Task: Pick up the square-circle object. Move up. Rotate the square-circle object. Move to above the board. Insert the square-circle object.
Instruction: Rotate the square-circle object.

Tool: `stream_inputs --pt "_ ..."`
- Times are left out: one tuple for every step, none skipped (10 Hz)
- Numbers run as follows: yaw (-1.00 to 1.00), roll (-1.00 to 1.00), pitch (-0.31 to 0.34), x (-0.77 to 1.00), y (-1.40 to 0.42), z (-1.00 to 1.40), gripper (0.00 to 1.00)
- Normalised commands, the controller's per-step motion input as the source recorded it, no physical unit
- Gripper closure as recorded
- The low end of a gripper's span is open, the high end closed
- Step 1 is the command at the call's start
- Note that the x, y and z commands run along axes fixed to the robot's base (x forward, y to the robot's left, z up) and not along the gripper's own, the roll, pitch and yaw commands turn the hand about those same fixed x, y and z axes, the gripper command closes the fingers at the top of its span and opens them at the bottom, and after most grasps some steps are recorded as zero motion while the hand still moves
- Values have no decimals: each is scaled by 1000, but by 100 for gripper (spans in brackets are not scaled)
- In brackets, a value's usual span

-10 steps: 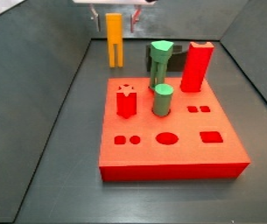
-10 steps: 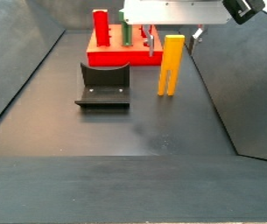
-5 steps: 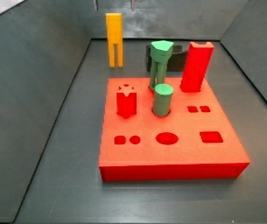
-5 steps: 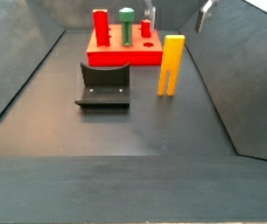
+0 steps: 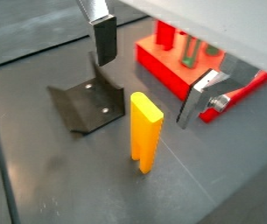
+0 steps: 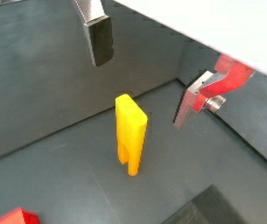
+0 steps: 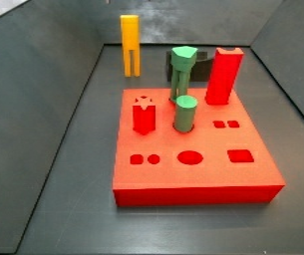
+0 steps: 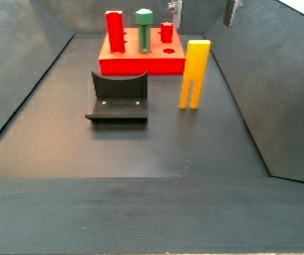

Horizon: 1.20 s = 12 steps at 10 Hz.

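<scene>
The gripper point(image 5: 150, 66) hovers above the square-circle object point(image 5: 144, 133), fingers spread and empty; the peg stands upright on the floor beside the fixture point(image 5: 87, 105); descend centred, then pinch

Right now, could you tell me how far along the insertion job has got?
Nothing looks done yet: the square-circle object stands upright on the floor beside the fixture, apart from the board. The gripper is open above it, its fingers clear of the peg. Grasping, lifting, rotating, moving over the board and inserting all remain.
</scene>
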Motion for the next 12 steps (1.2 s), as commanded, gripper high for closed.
stream_inputs --pt "1000 -2 6 29 -6 -36 0" --pt "1000 -2 6 30 -5 -35 0" --pt "1000 -2 6 30 -4 -32 0" --pt "1000 -2 7 31 -3 -30 0" --pt "1000 -2 7 31 -2 -28 0" --pt "1000 -2 7 31 -2 -28 0" --pt "1000 -2 7 31 -2 -27 0" --pt "1000 -2 7 31 -2 -27 0" --pt "1000 -3 7 31 -2 -27 0" --pt "1000 -3 8 31 -1 -27 0" --pt "1000 -3 8 32 -1 -26 0" --pt "1000 -3 8 32 -1 -26 0"
